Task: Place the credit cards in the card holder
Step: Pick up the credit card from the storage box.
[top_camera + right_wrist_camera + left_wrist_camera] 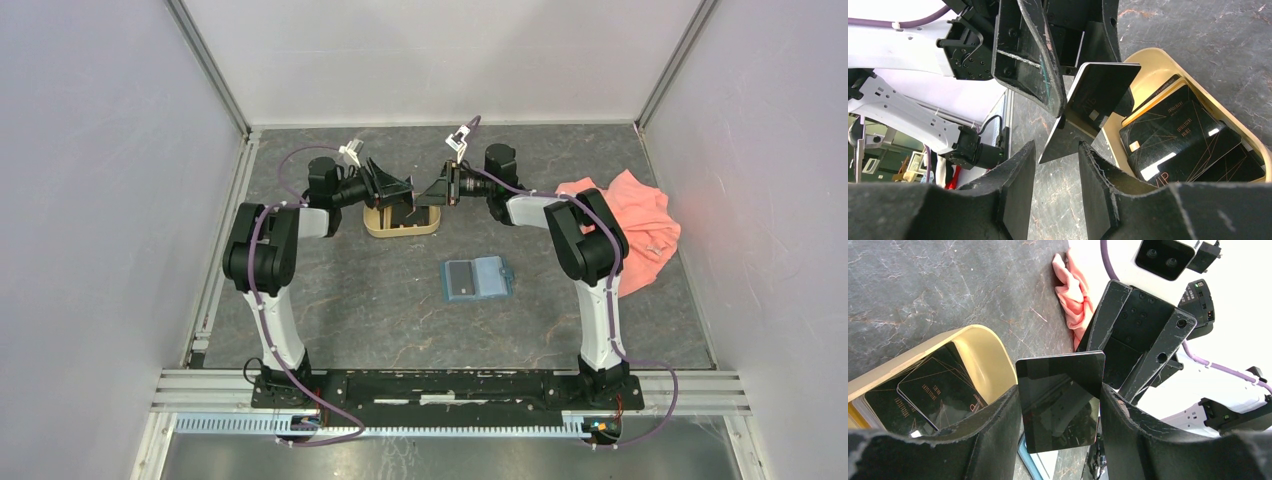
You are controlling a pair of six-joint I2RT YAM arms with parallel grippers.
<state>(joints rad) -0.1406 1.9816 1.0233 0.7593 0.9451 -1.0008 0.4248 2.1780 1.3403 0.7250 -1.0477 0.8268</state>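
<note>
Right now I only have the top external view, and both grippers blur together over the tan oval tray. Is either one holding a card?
Observer: Yes. The left gripper is shut on a glossy black plastic card and holds it in the air, clear of the tan oval tray.
Operator: Right gripper on it?
Observer: Not clearly. The right gripper has its jaws open around one corner of that card. I cannot tell if they touch it.
Operator: Anything in the tray?
Observer: Several black cards with thin gold lines lie overlapped inside it.
</note>
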